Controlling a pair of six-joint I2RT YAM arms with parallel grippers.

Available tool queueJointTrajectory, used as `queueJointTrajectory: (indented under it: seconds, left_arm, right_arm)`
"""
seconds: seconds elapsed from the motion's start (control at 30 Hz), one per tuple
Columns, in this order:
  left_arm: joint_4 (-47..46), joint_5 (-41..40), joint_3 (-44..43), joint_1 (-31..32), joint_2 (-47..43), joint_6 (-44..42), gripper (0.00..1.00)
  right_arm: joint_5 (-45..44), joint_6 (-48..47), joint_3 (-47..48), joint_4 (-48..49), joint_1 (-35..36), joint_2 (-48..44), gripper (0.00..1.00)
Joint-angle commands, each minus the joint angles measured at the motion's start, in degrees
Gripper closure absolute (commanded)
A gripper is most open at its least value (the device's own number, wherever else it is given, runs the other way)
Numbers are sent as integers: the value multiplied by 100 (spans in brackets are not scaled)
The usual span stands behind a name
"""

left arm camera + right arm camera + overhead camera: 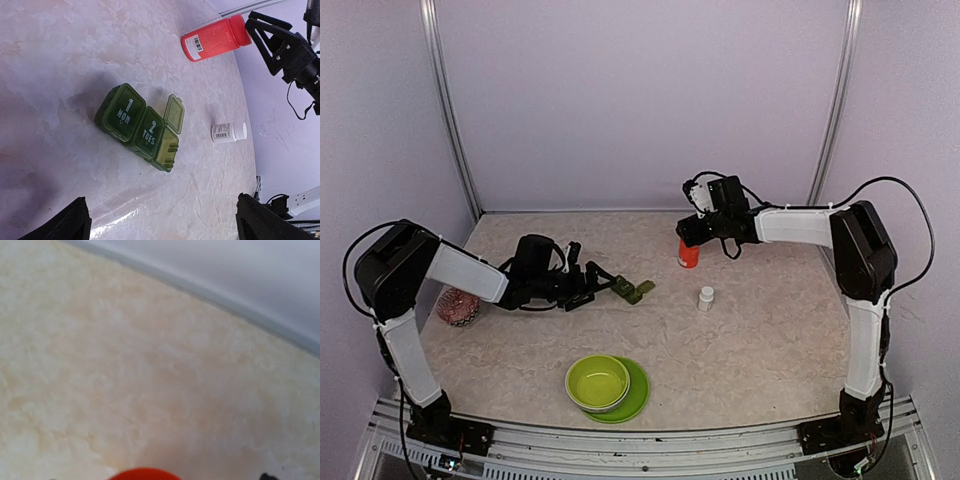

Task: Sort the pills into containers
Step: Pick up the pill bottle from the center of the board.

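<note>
Though its grip cannot be told, the right gripper [691, 238] is seen over the table's [770, 335] far side, set at the top of the red bottle [688, 257]. The left gripper [604, 287] is held spread wide just short of the containers [140, 127], which are laid left of centre, two lids shut and the third raised. A white bottle [706, 298] is stood apart to their right.

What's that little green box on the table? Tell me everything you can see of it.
The pill box is a small strip of dark green, translucent-looking plastic: three joined square compartments. Two lids are shut, printed 1 MON and 2 TUES; the third stands flipped open. It lies flat on the marbled table, just ahead of the left gripper, whose open fingers do not touch it.
</note>
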State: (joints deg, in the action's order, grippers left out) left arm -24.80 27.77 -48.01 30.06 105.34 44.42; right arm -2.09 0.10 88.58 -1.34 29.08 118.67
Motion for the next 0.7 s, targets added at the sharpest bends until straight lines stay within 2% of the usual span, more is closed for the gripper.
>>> queueJointTrajectory:
  seconds: [0.0,0.1,0.17,0.4,0.5,0.67]
  left_arm:
    - [-98,-52,114,-77,-269,-138,1]
    - [-102,-66,165,-107,-339,-150,1]
    - [-94,-86,194,-113,-375,-168,1]
    - [-112,-71,235,-110,-422,-159,1]
    - [-98,-86,260,-112,-486,-163,1]
    - [-74,-111,328,-114,-660,-219,1]
  right_arm:
    - [112,133,159,-217,-113,240,15]
    - [204,157,103,-214,-113,262,18]
    - [233,158,59,-201,-113,262,23]
    - [395,77,-209,-58,-113,31,51]
    - [373,22,-354,-1,-113,-155,58]
    - [485,-66,-573,72,-100,-563,59]
